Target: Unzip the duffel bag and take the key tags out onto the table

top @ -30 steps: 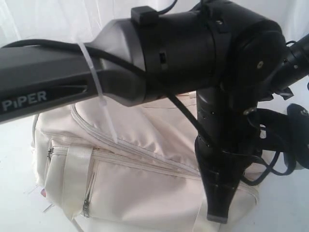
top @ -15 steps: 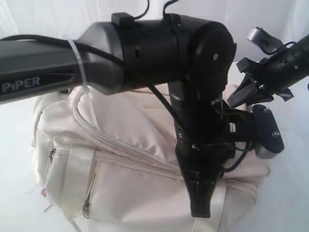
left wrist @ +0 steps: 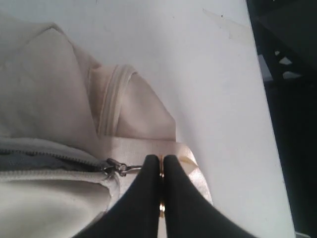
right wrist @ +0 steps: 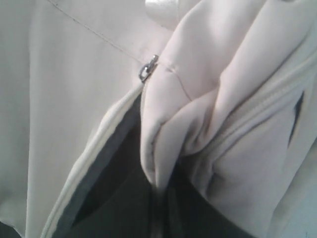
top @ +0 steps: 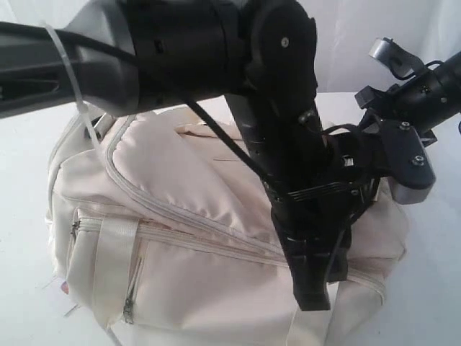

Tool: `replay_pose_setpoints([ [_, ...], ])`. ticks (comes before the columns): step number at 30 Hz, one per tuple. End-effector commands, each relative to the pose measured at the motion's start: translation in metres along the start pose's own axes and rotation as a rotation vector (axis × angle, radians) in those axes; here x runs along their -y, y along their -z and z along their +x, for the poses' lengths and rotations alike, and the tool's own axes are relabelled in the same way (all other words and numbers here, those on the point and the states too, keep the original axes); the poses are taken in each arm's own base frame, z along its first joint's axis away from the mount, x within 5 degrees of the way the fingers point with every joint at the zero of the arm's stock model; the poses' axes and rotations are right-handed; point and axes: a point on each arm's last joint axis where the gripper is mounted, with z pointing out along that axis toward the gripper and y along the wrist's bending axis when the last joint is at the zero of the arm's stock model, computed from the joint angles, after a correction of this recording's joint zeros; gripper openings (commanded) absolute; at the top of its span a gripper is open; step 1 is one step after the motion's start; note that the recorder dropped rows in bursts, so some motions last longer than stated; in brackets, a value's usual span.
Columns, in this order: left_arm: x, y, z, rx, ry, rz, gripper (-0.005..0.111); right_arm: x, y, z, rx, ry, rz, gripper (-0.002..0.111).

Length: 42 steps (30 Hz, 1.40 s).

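Observation:
The cream duffel bag (top: 180, 209) lies on the white table (top: 29, 166). In the left wrist view my left gripper (left wrist: 161, 163) is shut on the gold ring pull of a grey zipper slider (left wrist: 116, 168) at the bag's end, beside a webbing strap (left wrist: 188, 163). In the right wrist view my right gripper (right wrist: 159, 191) is shut on a pinched fold of bag fabric (right wrist: 168, 129), next to a part-open zipper showing dark lining (right wrist: 111, 168) and a slider (right wrist: 147, 69). The key tags are hidden. In the exterior view both grippers' tips are hidden behind the left arm (top: 302, 216).
The left arm's long link (top: 144, 50) crosses the top of the exterior view, over the bag. The right arm (top: 421, 90) and its wrist camera (top: 407, 169) hang at the bag's right end. The black right arm is beside the bag's end.
The left arm has swung left and up in the exterior view, uncovering more of the bag's top. The right arm has stayed where it was, at the bag's right end.

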Motion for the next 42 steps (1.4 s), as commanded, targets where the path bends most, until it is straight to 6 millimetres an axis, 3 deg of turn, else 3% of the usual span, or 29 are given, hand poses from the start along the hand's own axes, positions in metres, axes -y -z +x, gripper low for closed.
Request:
replay_pose_setpoints([
  [1,0.006,-0.004,0.000,0.030,0.008,0.035,0.000,-0.002,0.004,-0.002,0.031,0.033,-0.002,0.017],
  [7,0.007,-0.006,0.003,0.015,0.012,0.050,0.000,0.001,0.007,-0.001,0.039,0.032,0.002,0.050],
  [10,0.007,-0.006,0.002,0.018,0.010,0.047,0.000,0.005,0.016,-0.001,0.061,0.011,0.012,0.059],
  [18,0.007,-0.006,0.002,0.020,-0.006,0.048,0.000,0.001,0.043,0.001,0.146,-0.018,0.026,0.060],
  [22,0.008,-0.006,0.001,0.035,-0.008,0.060,0.000,-0.010,0.052,0.004,0.175,-0.156,0.016,0.060],
  [26,0.009,-0.006,0.000,0.049,-0.030,0.068,0.000,-0.027,0.075,0.019,0.181,-0.190,0.132,0.060],
  [29,0.009,-0.006,0.000,0.051,-0.052,0.068,0.000,-0.056,0.088,0.052,0.211,-0.186,0.150,0.060],
  [34,0.009,-0.006,-0.001,0.055,-0.069,0.073,0.000,-0.075,0.069,0.097,0.171,-0.220,0.120,0.060],
  [38,0.010,-0.003,-0.001,0.062,-0.071,0.069,0.000,-0.071,0.043,0.102,0.143,-0.258,0.075,0.060],
  [42,0.010,-0.003,-0.001,0.062,-0.071,0.069,0.000,-0.072,0.034,0.100,0.154,-0.260,0.066,0.060],
])
